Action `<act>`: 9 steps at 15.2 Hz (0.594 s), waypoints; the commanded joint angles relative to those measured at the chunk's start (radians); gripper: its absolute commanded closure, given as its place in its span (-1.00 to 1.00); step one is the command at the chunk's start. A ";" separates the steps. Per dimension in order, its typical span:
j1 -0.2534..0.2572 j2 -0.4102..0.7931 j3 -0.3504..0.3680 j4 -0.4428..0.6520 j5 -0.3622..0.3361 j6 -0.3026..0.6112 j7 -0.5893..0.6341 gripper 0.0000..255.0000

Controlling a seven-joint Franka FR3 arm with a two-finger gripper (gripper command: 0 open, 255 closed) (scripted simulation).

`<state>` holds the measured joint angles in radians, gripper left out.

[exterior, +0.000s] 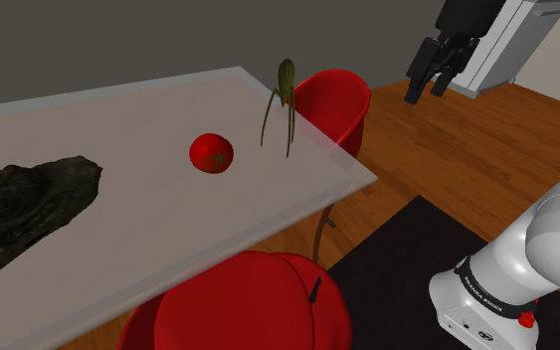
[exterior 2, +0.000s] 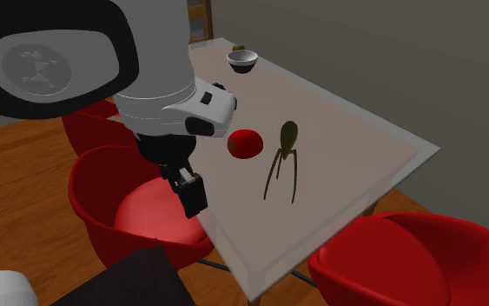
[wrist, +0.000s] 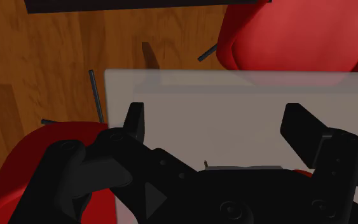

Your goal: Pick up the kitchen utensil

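**Item:** utensil (exterior: 283,99), olive-green, with a slim rounded body on top and thin legs splaying down to the table (exterior: 118,139).

**Location:** we place it towards the table's end edge, the one with a red chair (exterior: 335,99) behind it, about midway along that edge. A tomato (exterior: 211,154) sits near it, further in towards the table's middle.

**Axis and heading:** its long axis is upright. The body points up and the leg tips rest on the surface. In the second exterior view the legs spread wider at the bottom than at the top.

**Gripper** (wrist: 215,121)**:** the fingers stand wide apart with nothing between them. We see it raised, off the table and close to its near corner, over another red chair (exterior 2: 138,209) and well apart from the utensil.

**Step in hand, as we judge it:** the approach, with no contact made.

**Handling notes:**
- We would carry the open gripper in over the corner and centre it above the rounded body.
- We would come straight down along the upright axis and close on the body above the point where the legs branch.
- The legs look thin and easily tipped, so a sideways brush could topple it.
- We would keep clear of the tomato.
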<state>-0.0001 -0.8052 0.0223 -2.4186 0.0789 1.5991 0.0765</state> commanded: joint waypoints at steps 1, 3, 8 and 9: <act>0.000 0.000 0.000 0.000 0.000 0.000 0.000 -1.00; 0.001 0.066 0.010 0.024 0.001 0.061 0.004 -1.00; 0.001 0.235 0.035 0.105 -0.002 0.194 0.018 -1.00; 0.001 0.269 0.040 0.125 -0.003 0.217 0.021 -1.00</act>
<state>0.0009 -0.5680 0.0568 -2.3120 0.0768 1.7918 0.0942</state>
